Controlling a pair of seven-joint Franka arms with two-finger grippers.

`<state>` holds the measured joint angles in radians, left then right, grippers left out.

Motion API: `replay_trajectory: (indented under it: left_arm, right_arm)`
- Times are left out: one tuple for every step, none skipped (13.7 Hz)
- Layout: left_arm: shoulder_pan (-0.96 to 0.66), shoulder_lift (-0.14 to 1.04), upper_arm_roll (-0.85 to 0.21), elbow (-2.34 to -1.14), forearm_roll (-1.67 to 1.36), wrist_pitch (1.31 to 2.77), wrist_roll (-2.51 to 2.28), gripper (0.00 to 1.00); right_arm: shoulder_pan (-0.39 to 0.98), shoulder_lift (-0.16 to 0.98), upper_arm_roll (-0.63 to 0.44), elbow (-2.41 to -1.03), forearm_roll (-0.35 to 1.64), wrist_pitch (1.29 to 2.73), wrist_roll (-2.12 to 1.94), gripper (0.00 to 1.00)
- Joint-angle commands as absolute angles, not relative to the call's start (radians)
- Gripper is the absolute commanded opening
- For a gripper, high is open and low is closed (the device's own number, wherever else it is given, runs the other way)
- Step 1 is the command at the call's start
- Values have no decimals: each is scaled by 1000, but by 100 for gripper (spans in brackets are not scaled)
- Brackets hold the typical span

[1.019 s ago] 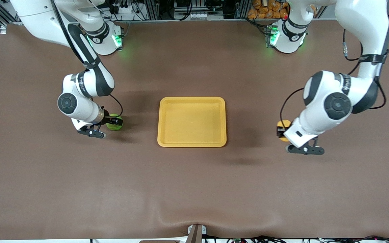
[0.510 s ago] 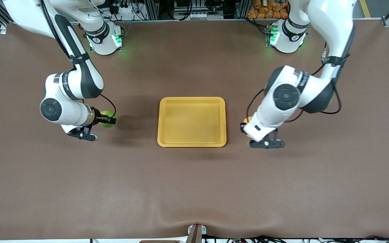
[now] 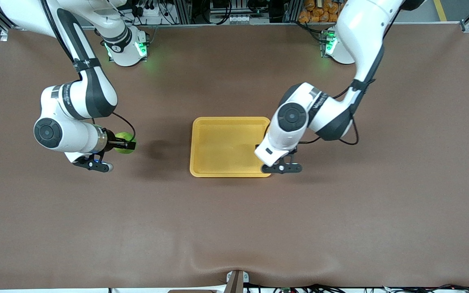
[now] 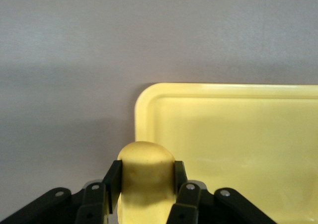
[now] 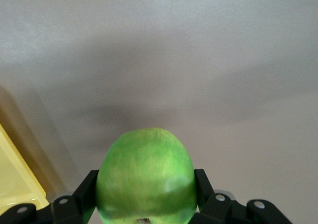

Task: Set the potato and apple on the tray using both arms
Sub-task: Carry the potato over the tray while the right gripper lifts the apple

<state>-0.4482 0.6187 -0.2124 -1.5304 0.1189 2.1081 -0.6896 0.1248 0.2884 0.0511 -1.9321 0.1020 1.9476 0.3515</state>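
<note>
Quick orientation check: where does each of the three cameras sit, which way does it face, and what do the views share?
Front view: high across the table, facing both bases; whole arms, tray, apple in right claw.
Left wrist view: on the left wrist, looking past left claw shut on potato over the tray's edge.
Right wrist view: on the right wrist; claw fingers grip the apple over the table.
Shared: the tray shows in all three.

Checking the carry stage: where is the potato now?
The potato is clamped in the left tool, up in the air over the tray edge at the left arm's end; the front view hides it.
</note>
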Motion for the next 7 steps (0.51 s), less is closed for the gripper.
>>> replay_trajectory:
  left_arm:
    - [-491, 673, -202, -1470, 185, 2088, -733, 0]
    - [-495, 690, -204, -1468, 208, 2094, -745, 0]
    - [-514, 704, -203, -1468, 216, 2097, -761, 0]
    - [-523, 716, -201, -1468, 224, 2097, -768, 0]
    - [-529, 725, -202, -1468, 245, 2100, -773, 0]
    - [-535, 735, -202, -1468, 252, 2103, -782, 0]
    - [-540, 748, -202, -1468, 253, 2105, -791, 0]
  right_arm:
    - [123, 264, 67, -1919, 114, 1907, 373, 0]
    - [126, 265, 75, -1913, 117, 1901, 382, 0]
    - [124, 265, 92, -1908, 118, 1901, 424, 0]
    - [124, 267, 112, -1899, 118, 1899, 464, 0]
    - [126, 268, 129, -1891, 118, 1901, 492, 0]
    - [124, 271, 144, -1884, 118, 1901, 518, 0]
    - [126, 275, 158, -1881, 118, 1902, 544, 0]
